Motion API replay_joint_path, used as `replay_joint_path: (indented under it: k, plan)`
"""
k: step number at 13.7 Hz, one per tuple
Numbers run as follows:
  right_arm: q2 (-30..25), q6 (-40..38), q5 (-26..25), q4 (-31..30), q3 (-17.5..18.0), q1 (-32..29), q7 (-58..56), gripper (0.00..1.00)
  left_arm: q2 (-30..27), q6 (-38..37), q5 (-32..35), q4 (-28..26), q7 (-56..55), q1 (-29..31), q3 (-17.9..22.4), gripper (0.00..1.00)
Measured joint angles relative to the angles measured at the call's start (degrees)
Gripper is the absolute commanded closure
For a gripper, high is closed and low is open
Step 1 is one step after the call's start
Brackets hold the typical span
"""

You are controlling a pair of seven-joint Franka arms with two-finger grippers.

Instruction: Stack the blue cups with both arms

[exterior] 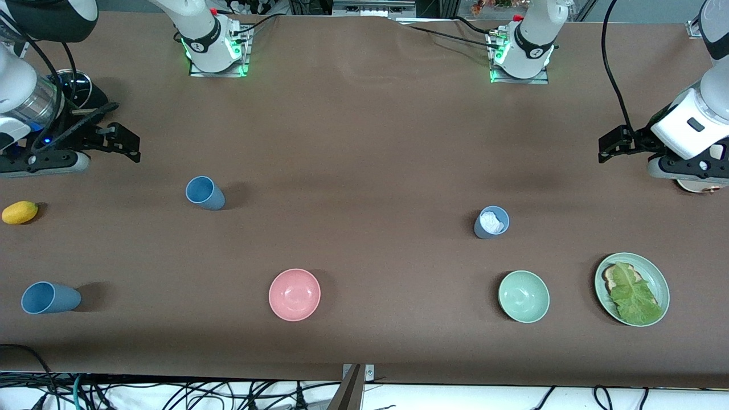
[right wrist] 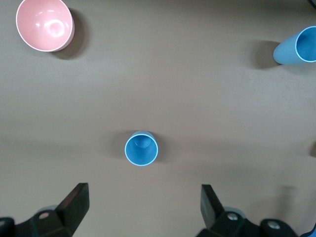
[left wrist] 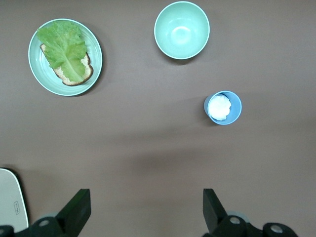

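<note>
A mid blue cup (exterior: 205, 192) stands upright toward the right arm's end of the table and shows in the right wrist view (right wrist: 141, 148). A second blue cup (exterior: 50, 297) stands nearer the front camera at that same end (right wrist: 298, 47). A paler grey-blue cup (exterior: 491, 222) with something white inside stands toward the left arm's end (left wrist: 223, 107). My right gripper (exterior: 130, 145) (right wrist: 145, 207) is open and empty over bare table, apart from the first cup. My left gripper (exterior: 606, 147) (left wrist: 146, 212) is open and empty over bare table at its own end.
A pink bowl (exterior: 294, 294) and a pale green bowl (exterior: 524, 296) sit near the front edge. A green plate (exterior: 603, 270) holds bread and lettuce. A yellow fruit (exterior: 20, 212) lies at the right arm's end. A white object (left wrist: 10, 205) lies by the left gripper.
</note>
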Motion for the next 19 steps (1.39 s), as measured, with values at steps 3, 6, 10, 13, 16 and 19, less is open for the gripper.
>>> replay_joint_path:
  k: [3, 6, 10, 13, 16, 19]
  plan:
    - [0.07, -0.04, 0.0, 0.44, -0.05, -0.02, 0.01, 0.0, 0.0, -0.01, 0.0, 0.0, 0.0, -0.06, 0.0, 0.0]
    - [1.4, -2.37, 0.0, 3.3, -0.17, -0.1, 0.01, 0.0, 0.0, -0.01, 0.0, 0.0, 0.0, -0.17, -0.31, 0.0]
    - [4.72, -5.41, 0.0, 7.97, -0.25, -0.18, 0.02, 0.0, 0.01, -0.02, 0.0, 0.0, -0.05, -0.11, -0.8, 0.0]
    - [5.2, -5.78, 0.0, 8.58, -0.25, -0.19, 0.04, 0.0, 0.01, -0.02, 0.0, 0.05, -0.03, 0.36, -0.57, 0.0]
    - [5.21, -6.07, 0.0, 8.63, -0.34, -0.25, 0.1, 0.0, 0.01, -0.02, 0.0, 0.17, -0.02, 0.26, -0.67, 0.0]
    - [5.66, -7.17, 0.0, 8.61, -0.59, -0.61, 0.16, 0.0, 0.01, -0.02, 0.0, 0.25, -0.02, 0.15, -0.76, 0.0]
